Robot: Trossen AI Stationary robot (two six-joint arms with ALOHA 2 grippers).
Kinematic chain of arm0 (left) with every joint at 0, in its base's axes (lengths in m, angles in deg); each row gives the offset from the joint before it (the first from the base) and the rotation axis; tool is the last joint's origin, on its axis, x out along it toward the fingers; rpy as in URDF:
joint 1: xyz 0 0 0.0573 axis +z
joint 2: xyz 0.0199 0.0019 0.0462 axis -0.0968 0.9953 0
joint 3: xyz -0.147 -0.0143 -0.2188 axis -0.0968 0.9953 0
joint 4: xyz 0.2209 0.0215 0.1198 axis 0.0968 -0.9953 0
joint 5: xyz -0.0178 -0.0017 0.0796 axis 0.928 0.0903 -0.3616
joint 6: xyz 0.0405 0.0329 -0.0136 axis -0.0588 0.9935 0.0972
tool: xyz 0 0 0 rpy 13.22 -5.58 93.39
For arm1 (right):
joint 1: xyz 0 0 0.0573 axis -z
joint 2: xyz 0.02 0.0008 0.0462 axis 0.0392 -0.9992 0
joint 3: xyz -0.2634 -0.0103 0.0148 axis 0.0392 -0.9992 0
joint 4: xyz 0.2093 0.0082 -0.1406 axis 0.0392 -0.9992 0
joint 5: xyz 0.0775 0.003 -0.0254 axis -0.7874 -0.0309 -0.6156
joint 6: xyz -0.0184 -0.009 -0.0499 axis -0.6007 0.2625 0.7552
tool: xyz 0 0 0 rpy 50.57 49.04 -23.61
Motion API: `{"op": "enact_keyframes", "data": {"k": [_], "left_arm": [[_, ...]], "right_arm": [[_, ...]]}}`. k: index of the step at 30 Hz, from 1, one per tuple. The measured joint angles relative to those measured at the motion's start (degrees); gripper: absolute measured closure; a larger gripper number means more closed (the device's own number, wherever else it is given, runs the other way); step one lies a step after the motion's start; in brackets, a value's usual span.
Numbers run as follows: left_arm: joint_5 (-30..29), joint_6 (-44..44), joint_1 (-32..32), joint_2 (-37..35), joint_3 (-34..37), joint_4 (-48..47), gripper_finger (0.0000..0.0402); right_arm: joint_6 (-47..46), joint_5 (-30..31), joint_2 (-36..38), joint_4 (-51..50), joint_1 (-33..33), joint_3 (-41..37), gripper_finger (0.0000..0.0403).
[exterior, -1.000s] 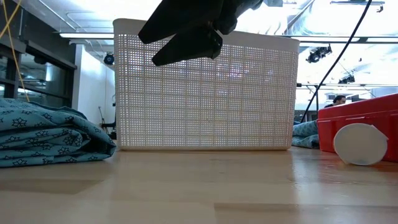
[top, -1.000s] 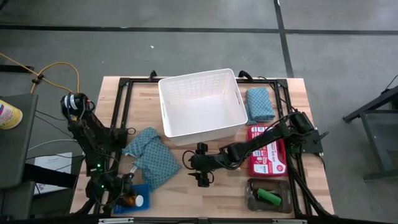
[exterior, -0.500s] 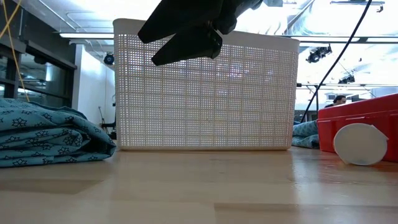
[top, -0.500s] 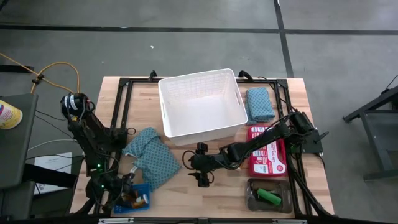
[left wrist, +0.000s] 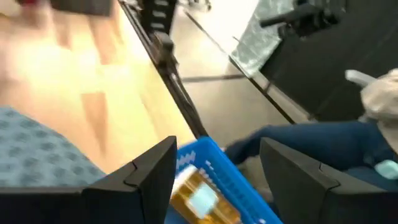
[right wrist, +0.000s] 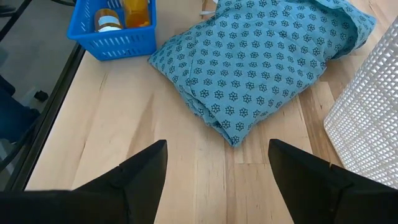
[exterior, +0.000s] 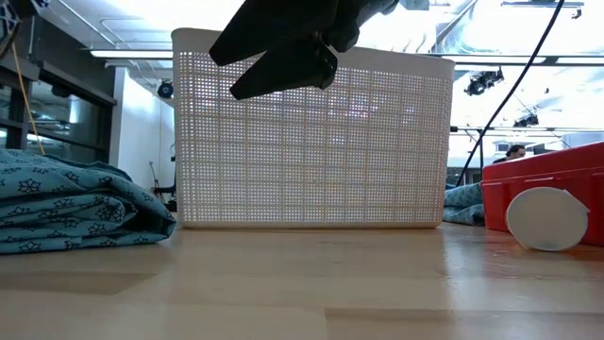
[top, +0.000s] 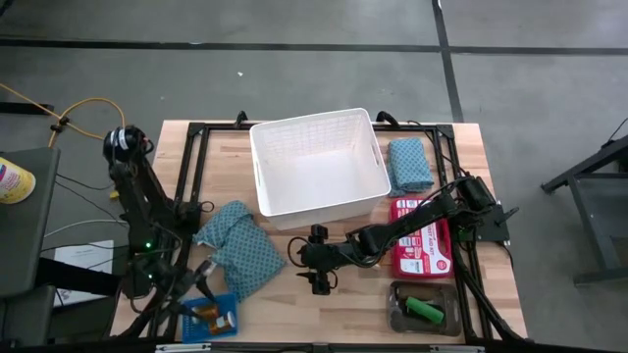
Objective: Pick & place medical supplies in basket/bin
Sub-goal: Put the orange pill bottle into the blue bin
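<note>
Left claw sits at the near-left corner of the desk, over the far edge of the small blue mesh tray. Fingers spread apart, nothing between them. Left wrist view shows an orange pill bottle with a white label lying in the blue tray just past the fingertips.

Right claw hangs mid-desk, near side of the white basket, off the surface. Fingers wide apart, empty, pointing left toward the teal patterned cloth. Right wrist view: the bundled cloth lies flat on the wood, blue tray beyond it with two small orange bottles inside, one white-capped.

White basket stands at the far centre, lattice walls, looks empty from above. Low view has it upright behind the dark claw, cloth at left.

Second teal cloth is folded just right of the basket at the far-right. Red case lies near side of that cloth, under the right arm's forearm. White round cap stands on edge against the red case in the low view.

Grey see-through tray at the near-right corner holds a green oblong piece and a dark-brown one beside it.
</note>
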State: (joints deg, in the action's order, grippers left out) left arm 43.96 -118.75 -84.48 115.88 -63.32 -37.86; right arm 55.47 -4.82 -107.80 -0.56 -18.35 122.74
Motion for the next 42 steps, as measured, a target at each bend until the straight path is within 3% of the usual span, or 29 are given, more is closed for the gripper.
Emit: {"op": "enact_keyframes", "data": {"k": [11, 18, 24, 32, 42], "left_arm": [[-4.7, -0.4, 1.1, -1.2, 0.0, -3.3, 0.0179], [-6.2, -0.1, 9.9, -1.2, 0.0, -5.8, 0.0179], [-3.1, 7.2, 18.1, -1.2, 0.0, -5.9, 0.0179], [-1.6, 22.2, 23.9, -1.2, 0.0, -1.6, 0.0179], [-1.6, 23.5, 27.2, -1.2, -0.1, 0.0, 0.0179]], "right_arm": [[0.0, 0.0, 0.0, 0.0, 0.0, 0.0, 0.0136], [0.0, 0.0, 0.0, 0.9, 0.0, 0.0, 0.0136], [0.0, 0.0, 0.0, 1.0, 0.0, 0.0, 0.0136], [0.0, 0.0, 0.0, 1.1, 0.0, 0.0, 0.0136], [0.0, 0.0, 0.0, 1.1, 0.0, 0.0, 0.0136]]}}
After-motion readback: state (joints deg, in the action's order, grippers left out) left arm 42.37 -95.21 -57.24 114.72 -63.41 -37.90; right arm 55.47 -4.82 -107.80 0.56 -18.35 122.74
